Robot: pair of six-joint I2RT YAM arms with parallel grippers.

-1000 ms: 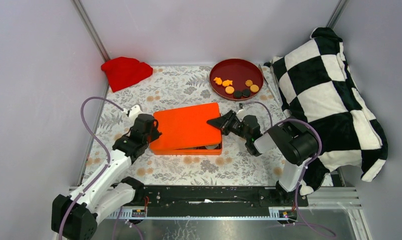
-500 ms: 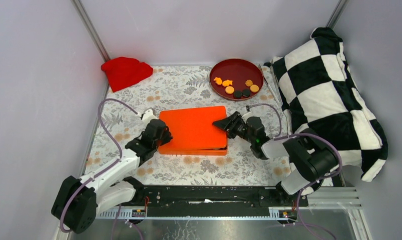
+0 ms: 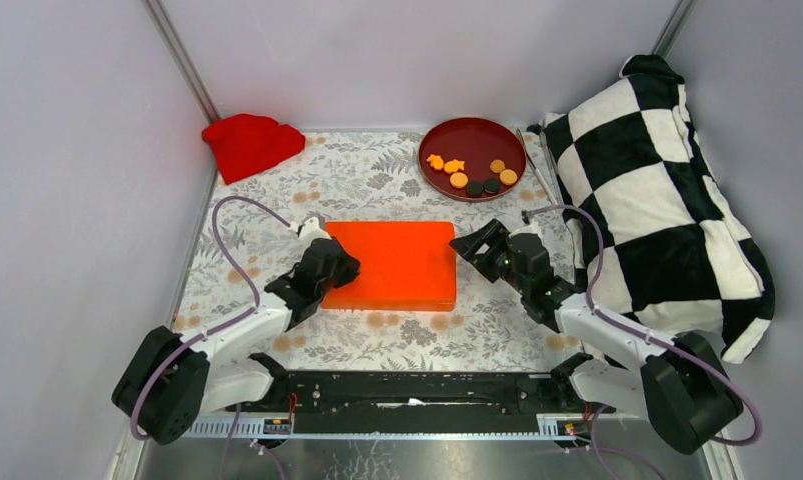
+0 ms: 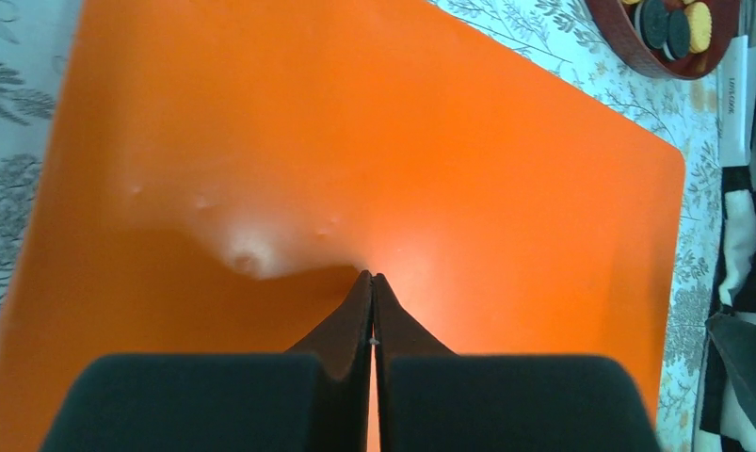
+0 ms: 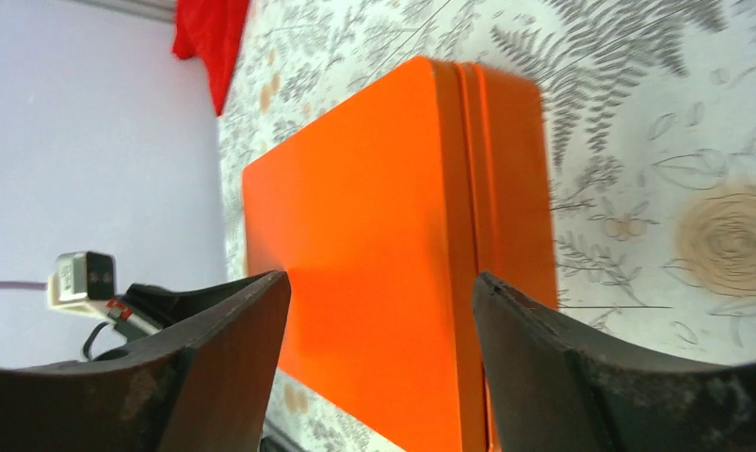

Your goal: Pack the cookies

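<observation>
**Lot: worktop, listed near to far**

1. Left claw [image 4: 372, 278]: fingers pressed together, holding nothing, tips resting on the lid at the box's left end.
2. Orange box [image 3: 392, 265]: flat and rectangular, mid-worktop [image 3: 377, 180], lid seated flush. Contents hidden.
3. Right claw [image 3: 474, 247]: jaws apart and empty, just beside the box's right edge.
4. Dark red plate [image 3: 474, 135]: far side, well apart from the box. It carries the cookies [image 3: 477, 177], several orange and black discs plus two irregular orange pieces.
5. White tag [image 4: 734, 94]: beside the plate.
6. Red cloth [image 3: 249, 143]: far left.
7. Chequered cushion [image 3: 657, 200]: right side.

**Step in hand:** judged to be closing the box, with the lid down and neither claw gripping. The plate's cookies are not yet packed. If they belong inside, the next move calls for lifting the lid again.

**Markings:** no brand is legible, and the tag's print is too small to read.
</observation>
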